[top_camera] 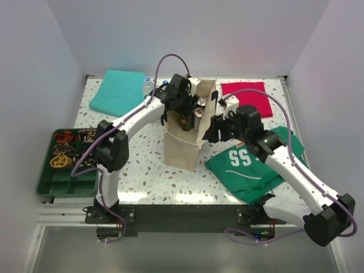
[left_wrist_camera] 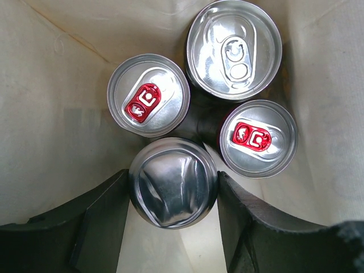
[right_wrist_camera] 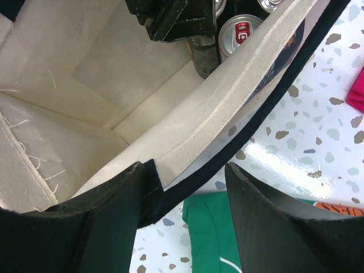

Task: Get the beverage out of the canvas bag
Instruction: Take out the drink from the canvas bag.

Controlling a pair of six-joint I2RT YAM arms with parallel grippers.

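Canvas bag (top_camera: pixel 181 149): beige tote standing upright mid-table between the two arms, mouth open, with a navy strap (right_wrist_camera: pixel 173 196) along its rim.
Beverages: four cans stand on end in the bag's far end. They are a wide silver-tab can (left_wrist_camera: pixel 234 50), a left red-tab can (left_wrist_camera: pixel 149 95), a right red-tab can (left_wrist_camera: pixel 259 138) and a plain-ended can (left_wrist_camera: pixel 172 183) whose dished end shows no tab.
Left gripper (left_wrist_camera: pixel 172 181): reaches down through the bag mouth, fingers (left_wrist_camera: pixel 102 222) closed against both sides of the plain-ended can, with no gap visible. The can sits inside the bag.
Right gripper (right_wrist_camera: pixel 185 168): jaws apart, straddling the bag's right-hand rim. The inner finger touches the fabric and the outer finger stands clear of it.
Top view only: teal towel (top_camera: pixel 116 91) and green compartment tray (top_camera: pixel 62 170).
Left wrist view only: the dished can end and finger contact.
Right wrist and top views: the bag's bare cream floor at its near end.
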